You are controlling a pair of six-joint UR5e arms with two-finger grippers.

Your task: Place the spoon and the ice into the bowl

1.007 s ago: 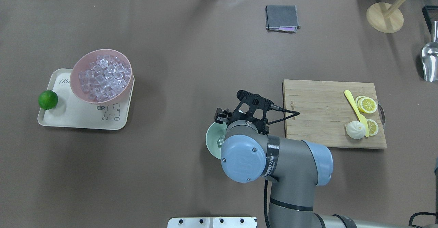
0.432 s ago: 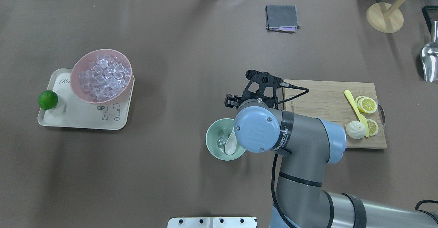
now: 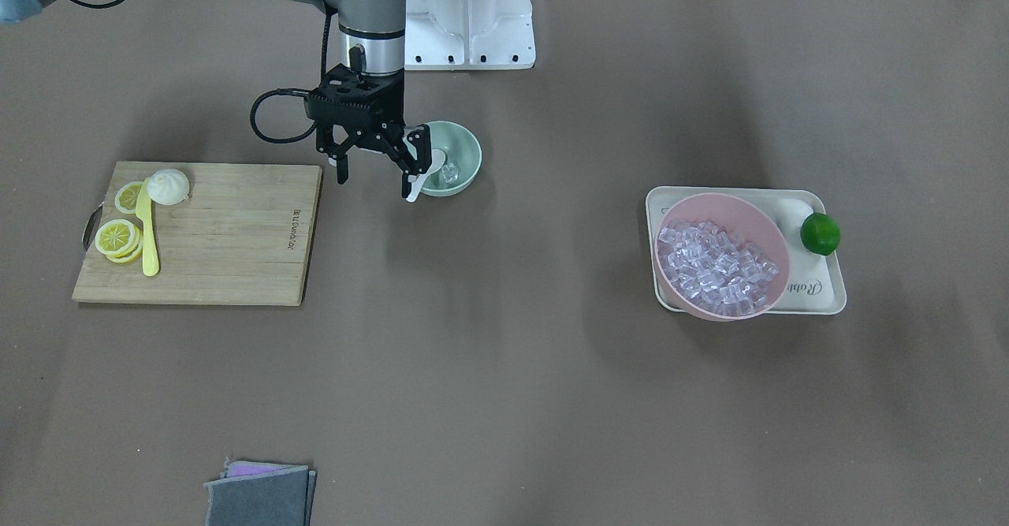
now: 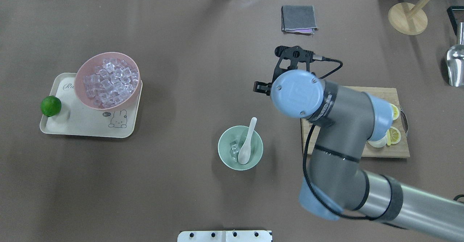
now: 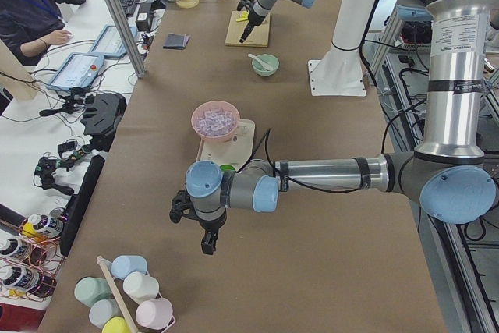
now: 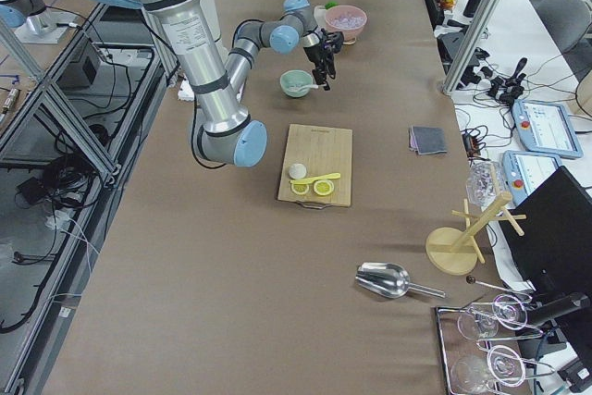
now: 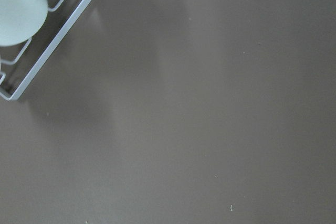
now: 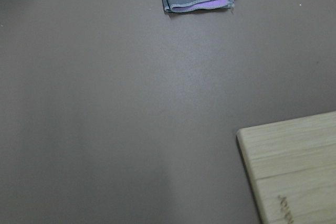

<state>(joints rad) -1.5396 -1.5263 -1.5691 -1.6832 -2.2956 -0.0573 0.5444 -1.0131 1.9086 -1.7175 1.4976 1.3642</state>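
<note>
The spoon (image 4: 246, 144) lies in the bowl (image 4: 224, 162) beside an ice (image 4: 235, 148) cube, its handle overhanging the rim, so the task looks done. The right claw (image 3: 374, 175) hangs spread and empty beside the bowl; it is best raised clear of that handle. Left claw (image 5: 207, 241) state: empty; open or closed, cannot tell.

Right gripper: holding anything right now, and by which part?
Nothing. The right gripper is open and empty; the spoon lies in the bowl beside the ice, handle over the rim.

Right arm (image 4: 326, 136) overhangs board (image 4: 397, 151); bowl (image 4: 222, 151) stands clear.
</note>
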